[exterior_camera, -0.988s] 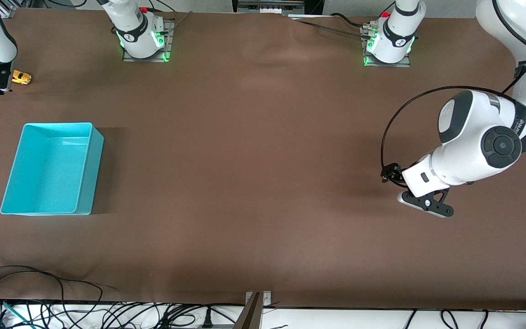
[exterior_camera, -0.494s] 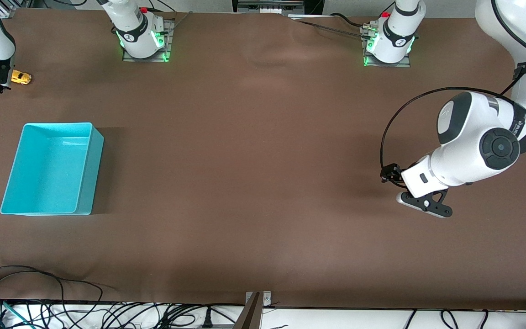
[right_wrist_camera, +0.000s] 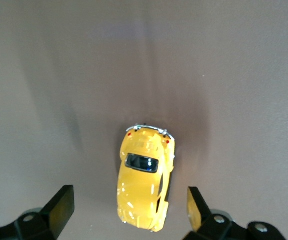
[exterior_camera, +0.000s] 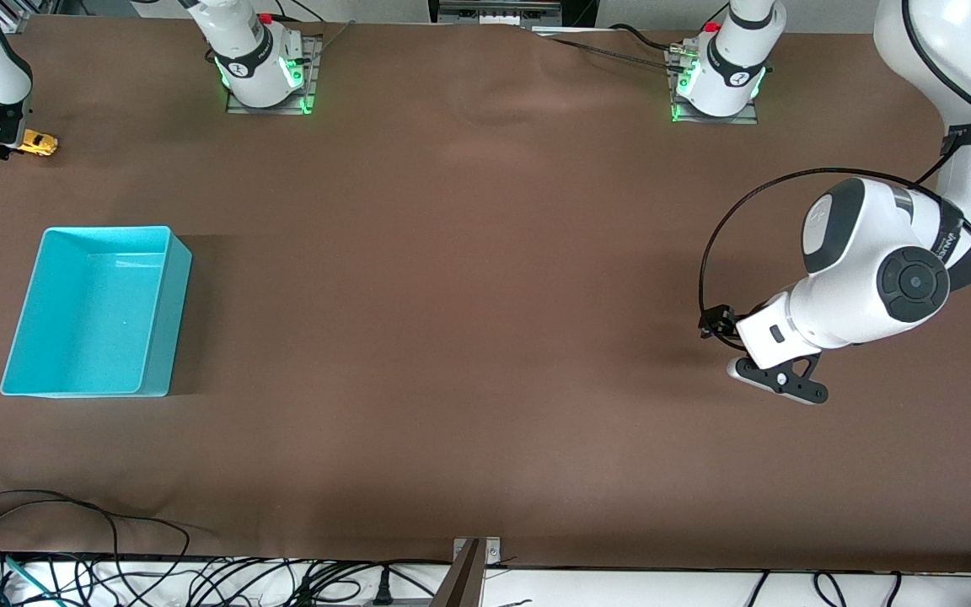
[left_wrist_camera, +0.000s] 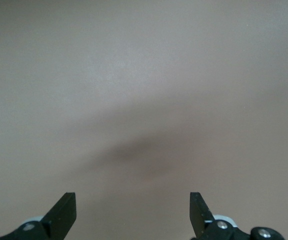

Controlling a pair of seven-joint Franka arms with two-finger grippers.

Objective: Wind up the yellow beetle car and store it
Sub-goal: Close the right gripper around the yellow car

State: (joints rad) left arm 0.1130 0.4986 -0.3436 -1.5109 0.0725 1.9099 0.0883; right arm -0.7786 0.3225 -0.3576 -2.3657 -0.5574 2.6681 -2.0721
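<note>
The yellow beetle car (exterior_camera: 39,144) stands on the brown table at the right arm's end, farther from the front camera than the teal bin (exterior_camera: 96,310). My right gripper (exterior_camera: 2,151) is over the car's end with its fingers open. In the right wrist view the car (right_wrist_camera: 144,179) lies between the two open fingertips (right_wrist_camera: 129,212), untouched. My left gripper (exterior_camera: 776,381) hangs open and empty over bare table at the left arm's end; its wrist view (left_wrist_camera: 133,212) shows only brown table.
The teal bin is empty. Both arm bases (exterior_camera: 265,67) (exterior_camera: 717,76) stand along the table's edge farthest from the front camera. Cables (exterior_camera: 115,573) lie at the edge nearest the front camera.
My right gripper has shifted toward the car and now partly covers its end. My left arm has drifted slightly.
</note>
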